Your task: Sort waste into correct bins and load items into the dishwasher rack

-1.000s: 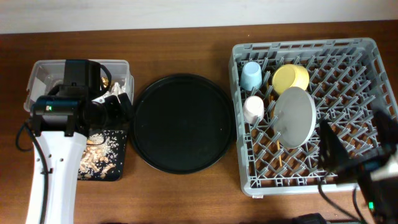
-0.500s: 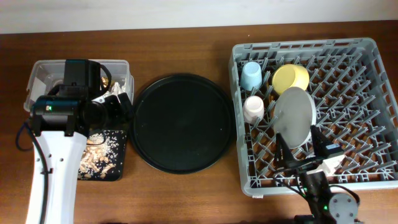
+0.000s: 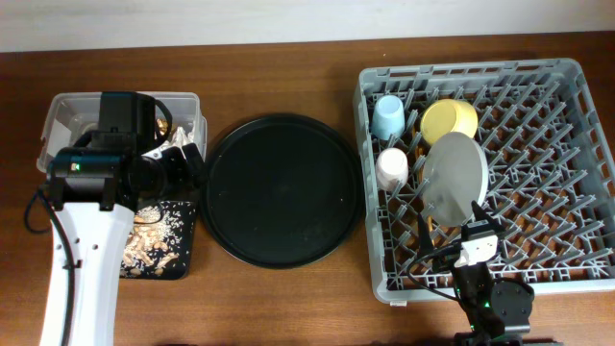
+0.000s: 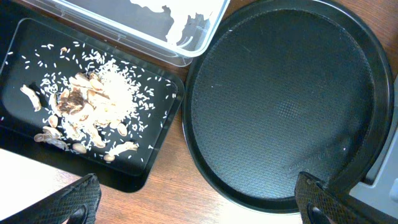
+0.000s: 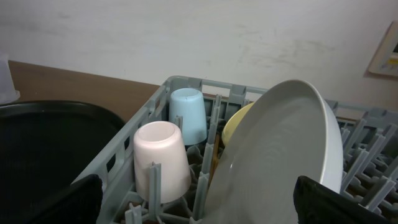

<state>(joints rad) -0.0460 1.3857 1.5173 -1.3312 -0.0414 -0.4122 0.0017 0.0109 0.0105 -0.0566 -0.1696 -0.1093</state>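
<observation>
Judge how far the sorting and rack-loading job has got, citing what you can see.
Done: blue cup, pink cup, yellow bowl and grey plate stand in the dishwasher rack; food scraps lie in the black tray; tissue and gold wrapper sit in the clear tub. In hand: nothing, both the left tool and right tool are open. Left: apparently nothing; the chopsticks are hard to make out.

Over here the rack (image 3: pixel 471 67) sits on the right, the round tray (image 3: pixel 282 189) in the middle, and on the left the tub (image 3: pixel 58 120) is behind the shallow tray (image 3: pixel 187 240), which has food scraps (image 3: pixel 149 240) in it. In the rack's far-left corner I've got the far cup (image 3: pixel 388 117) behind the near cup (image 3: pixel 392 168), the bowl (image 3: pixel 449 120) to their right, and the plate (image 3: pixel 455 180) propped just in front of the bowl.
</observation>
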